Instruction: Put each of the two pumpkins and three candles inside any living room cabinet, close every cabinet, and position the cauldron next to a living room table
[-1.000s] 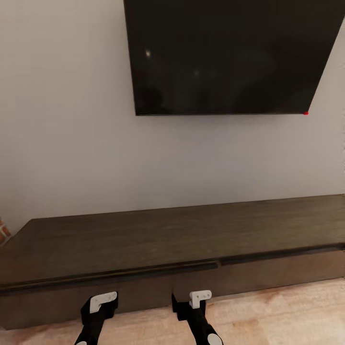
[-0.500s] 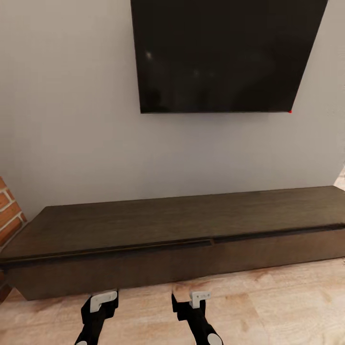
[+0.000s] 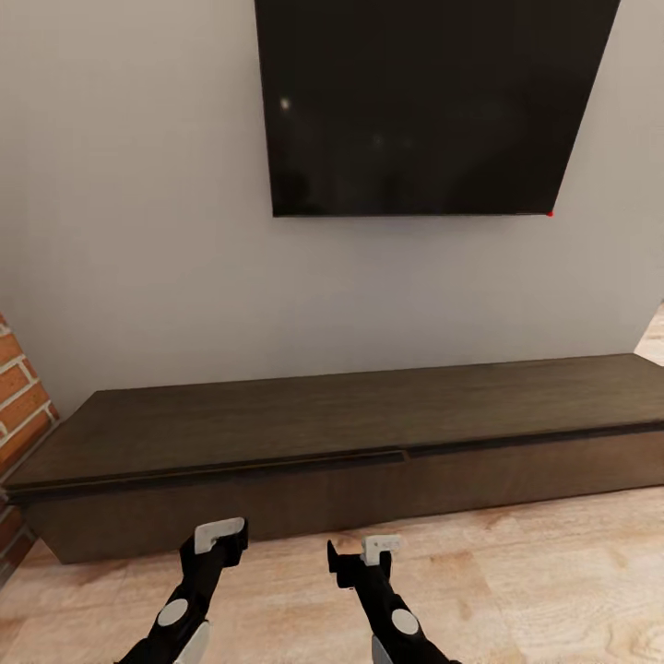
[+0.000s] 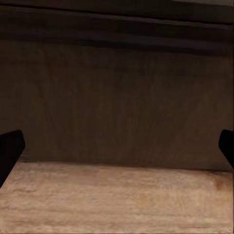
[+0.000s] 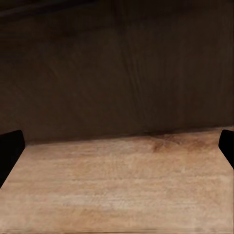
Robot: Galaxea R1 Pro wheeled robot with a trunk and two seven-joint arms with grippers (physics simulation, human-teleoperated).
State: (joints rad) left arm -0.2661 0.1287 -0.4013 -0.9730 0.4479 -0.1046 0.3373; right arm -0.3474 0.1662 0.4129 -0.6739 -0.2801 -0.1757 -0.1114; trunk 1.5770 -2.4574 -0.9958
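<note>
The cabinet (image 3: 369, 433), a long low dark-brown unit, stands against the wall below a television, and its flat drawer fronts look shut. A seam (image 3: 406, 455) divides two fronts near the middle. My left gripper (image 3: 221, 544) and right gripper (image 3: 358, 553) hover low over the wood floor, a short way in front of the cabinet. Both are open and hold nothing. In the left wrist view the cabinet's front (image 4: 117, 97) faces the open fingers, and in the right wrist view its front (image 5: 117, 68) does too. The pumpkins, candles, cauldron and table are out of view.
A large black television (image 3: 424, 101) hangs on the pale wall above the cabinet. Red brickwork (image 3: 18, 406) juts in at the left edge beside the cabinet's end. Light wood floor (image 3: 553, 572) stretches before the cabinet and off to the right.
The view has pulled back from the cabinet, bringing more floor and the brickwork into view. The left arm has reached slightly forward and up.
</note>
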